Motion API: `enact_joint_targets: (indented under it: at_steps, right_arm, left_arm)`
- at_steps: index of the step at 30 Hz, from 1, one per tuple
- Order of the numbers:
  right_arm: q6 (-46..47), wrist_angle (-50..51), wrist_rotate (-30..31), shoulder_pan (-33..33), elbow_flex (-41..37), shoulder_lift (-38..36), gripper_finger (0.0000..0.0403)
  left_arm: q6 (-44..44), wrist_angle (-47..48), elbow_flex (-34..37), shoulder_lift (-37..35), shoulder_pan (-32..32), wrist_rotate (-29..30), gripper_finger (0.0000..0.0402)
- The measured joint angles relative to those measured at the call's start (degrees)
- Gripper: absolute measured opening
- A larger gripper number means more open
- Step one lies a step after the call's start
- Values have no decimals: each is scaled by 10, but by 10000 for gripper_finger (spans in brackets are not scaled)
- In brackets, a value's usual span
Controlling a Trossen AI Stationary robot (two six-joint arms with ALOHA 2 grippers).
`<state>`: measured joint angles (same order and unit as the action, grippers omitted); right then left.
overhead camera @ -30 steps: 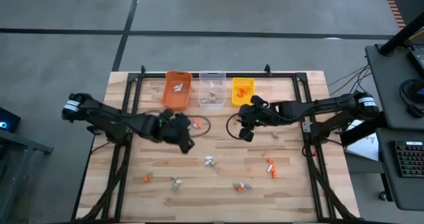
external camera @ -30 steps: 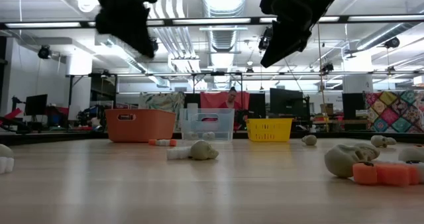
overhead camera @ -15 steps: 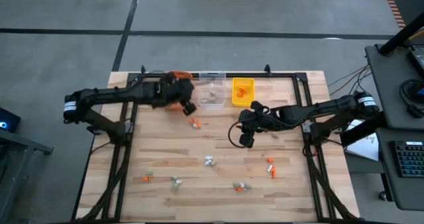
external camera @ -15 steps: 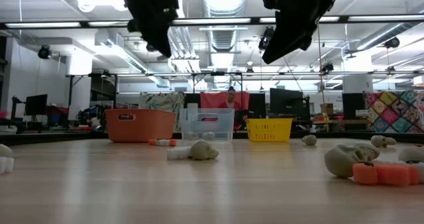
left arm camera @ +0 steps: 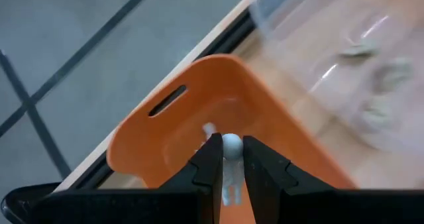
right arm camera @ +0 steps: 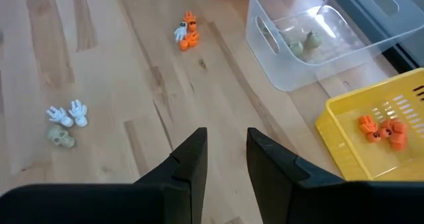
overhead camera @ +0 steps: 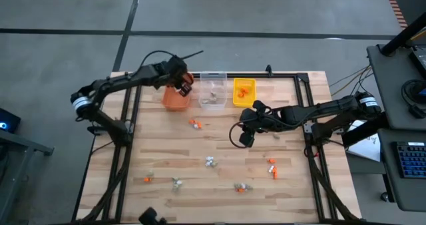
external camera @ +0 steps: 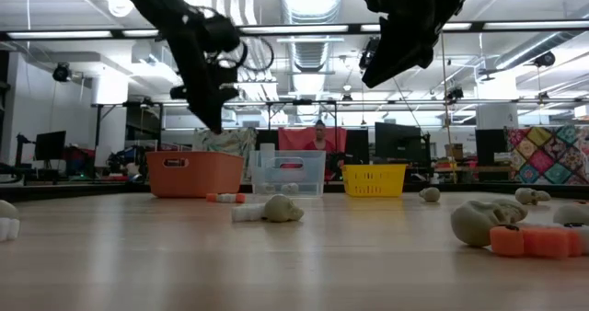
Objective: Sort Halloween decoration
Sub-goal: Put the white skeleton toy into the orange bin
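Observation:
My left gripper (overhead camera: pixel 184 86) hangs over the far end of the orange bin (overhead camera: pixel 173 101) and is shut on a small white trinket (left arm camera: pixel 230 144). In the low view the left gripper (external camera: pixel 208 110) is above the orange bin (external camera: pixel 193 173). White pieces lie inside the orange bin (left arm camera: pixel 218 111). My right gripper (overhead camera: pixel 244 138) is open and empty above the table's middle, near the yellow bin (overhead camera: pixel 243 92). Orange, white and grey-tan trinkets lie loose on the table, such as an orange-white pair (right arm camera: pixel 187 30), a white and grey pair (right arm camera: pixel 65 123) and orange ones (overhead camera: pixel 271 166). My left gripper pinches the white trinket between its two fingers; the trinket's round end (left arm camera: pixel 231 142) shows at the free ends of the fingers (left arm camera: pixel 211 159). The trinket is lifted clear, above the inside of the orange bin. The rest of it shows in the gap between the fingers.
The clear bin (overhead camera: pixel 213 90) stands between the orange and yellow bins along the far edge and holds grey-tan pieces (right arm camera: pixel 301 44). The yellow bin (right arm camera: pixel 377 124) holds orange pieces. More trinkets (overhead camera: pixel 241 187) lie toward the near edge. Black frame rails (overhead camera: pixel 126 138) run along the table's sides.
My left gripper has travelled from above the table's middle-left toward the far edge, and now hangs over the orange bin, lower than half a second ago. My right gripper has shifted a little toward the near edge and then stayed still.

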<state>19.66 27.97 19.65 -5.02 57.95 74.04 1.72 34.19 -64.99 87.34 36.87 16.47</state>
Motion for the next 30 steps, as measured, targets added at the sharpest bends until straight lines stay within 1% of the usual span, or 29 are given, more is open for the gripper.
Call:
enact_joint_targets:
  at_steps: [5, 13, 17, 24, 30]
  right_arm:
    - [4, 0, 1, 0, 0, 0, 95]
    - [15, 0, 0, 0, 0, 0, 95]
    - [19, 0, 0, 0, 0, 0, 95]
    - [26, 0, 0, 0, 0, 0, 95]
    - [29, 0, 0, 0, 0, 0, 95]
  left_arm:
    - [-7, -22, 0, 58, 36, -1, 35]
    - [-27, -21, 0, 129, 41, -6, 35]
    - [-27, -21, 0, 140, 41, -5, 36]
    - [-27, -21, 0, 141, 41, -5, 36]
    - [-26, -19, 0, 141, 41, -5, 47]
